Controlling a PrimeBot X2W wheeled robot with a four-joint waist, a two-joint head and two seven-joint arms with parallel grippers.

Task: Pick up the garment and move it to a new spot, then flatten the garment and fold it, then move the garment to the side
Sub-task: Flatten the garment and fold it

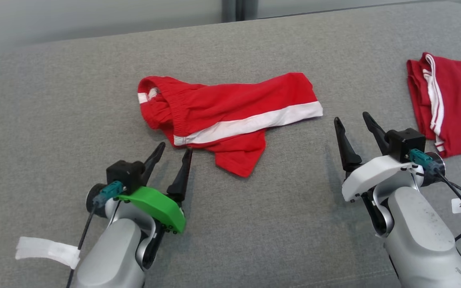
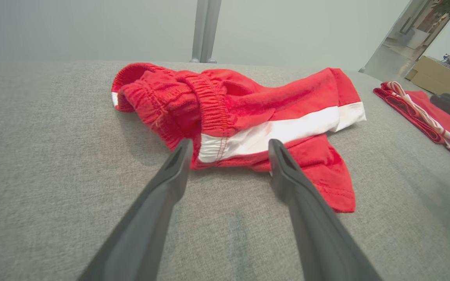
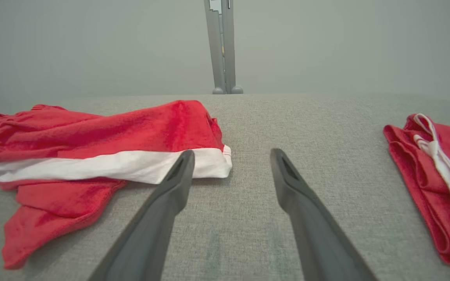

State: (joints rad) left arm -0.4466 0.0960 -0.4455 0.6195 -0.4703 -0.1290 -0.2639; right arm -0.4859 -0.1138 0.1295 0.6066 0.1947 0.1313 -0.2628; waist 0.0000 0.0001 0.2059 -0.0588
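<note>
The red garment (image 1: 230,116), white-striped, is seen crumpled near the middle of the grey cushion (image 1: 254,224), with its waistband turned toward 9 o'clock. The left gripper (image 1: 176,147) is held wide and empty at the garment's 7 o'clock edge, just beside the cloth. The right gripper (image 1: 351,117) is spread wide and empty at its 3 o'clock, clear of the hem. A second red garment (image 1: 454,104) is laid folded farther toward 3 o'clock.

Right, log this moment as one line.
red shorts: crumpled on grey cushion | left gripper: open, near waistband | right gripper: open, empty | folded red garment: far right
</note>
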